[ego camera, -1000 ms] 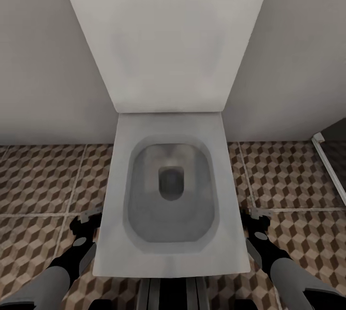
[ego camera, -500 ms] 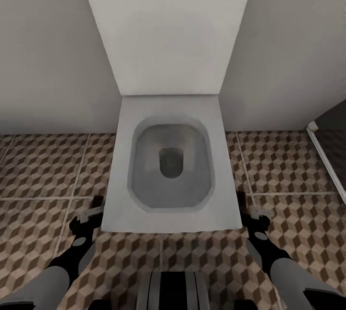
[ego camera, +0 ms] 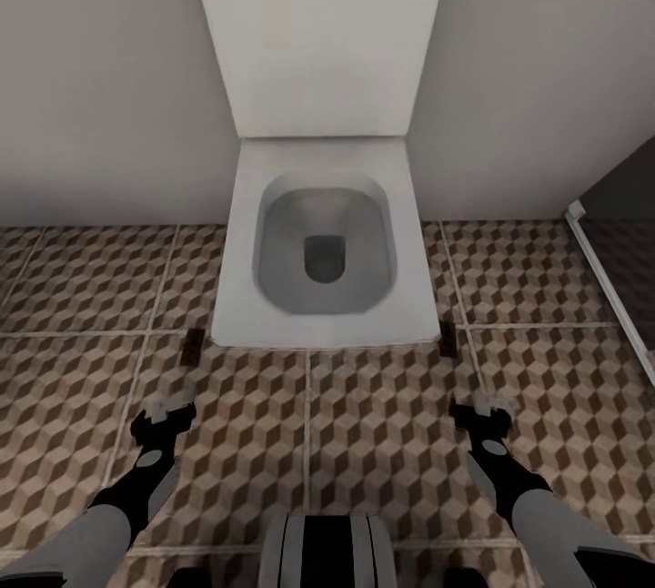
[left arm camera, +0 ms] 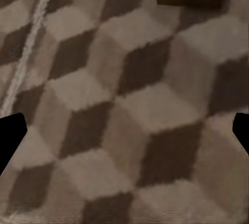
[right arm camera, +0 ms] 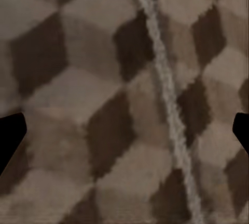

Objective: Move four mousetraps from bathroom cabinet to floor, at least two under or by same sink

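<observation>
Both grippers hang empty, jaws spread, the left gripper (ego camera: 164, 413) and right gripper (ego camera: 482, 410) low over the bathroom floor (ego camera: 364, 442). Two small dark mousetraps (ego camera: 193, 347) lie beside the toilet (ego camera: 318, 251). Keep reversing squarely; the toilet sits farther off than a second ago.

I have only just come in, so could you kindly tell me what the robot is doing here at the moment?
The robot faces a white square-bowled toilet set against a pale wall, with cube-patterned brown and beige floor tiles all around. Its left claw and right claw hang low over the tiles, both open and holding nothing. Two small dark flat objects lie on the floor by the toilet's front corners; what they are is too small to tell.
</observation>
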